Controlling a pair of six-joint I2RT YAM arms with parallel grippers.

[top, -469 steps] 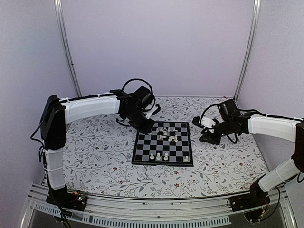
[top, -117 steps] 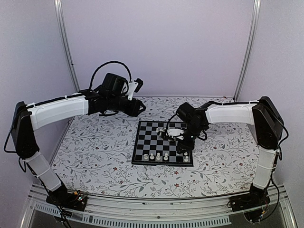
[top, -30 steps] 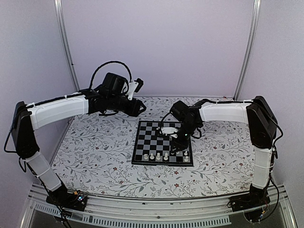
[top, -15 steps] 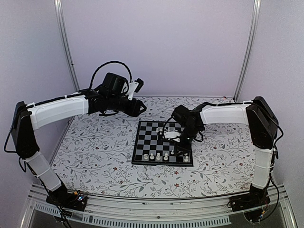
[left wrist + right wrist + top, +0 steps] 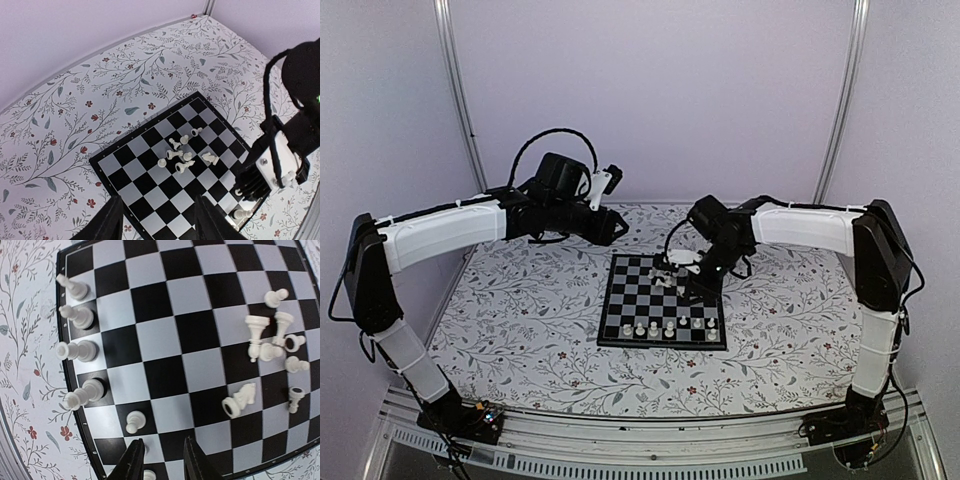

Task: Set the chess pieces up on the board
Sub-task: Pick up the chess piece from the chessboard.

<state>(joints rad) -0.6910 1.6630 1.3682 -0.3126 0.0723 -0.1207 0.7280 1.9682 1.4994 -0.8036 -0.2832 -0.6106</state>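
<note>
The left arm (image 5: 440, 235) rises from its base, bends at the elbow and reaches level over the floral table (image 5: 520, 330). The left gripper (image 5: 612, 228) hangs high, just past the far left corner of the board (image 5: 620, 295), with its fingers spread wide and empty. The right arm (image 5: 805, 227) arches over and bends down at the wrist. The right gripper (image 5: 694, 292) points down above the board's right half, fingers slightly parted, holding nothing. Upright chess pieces (image 5: 655, 328) line the board's near edge; others lie toppled toward its far side.
</note>
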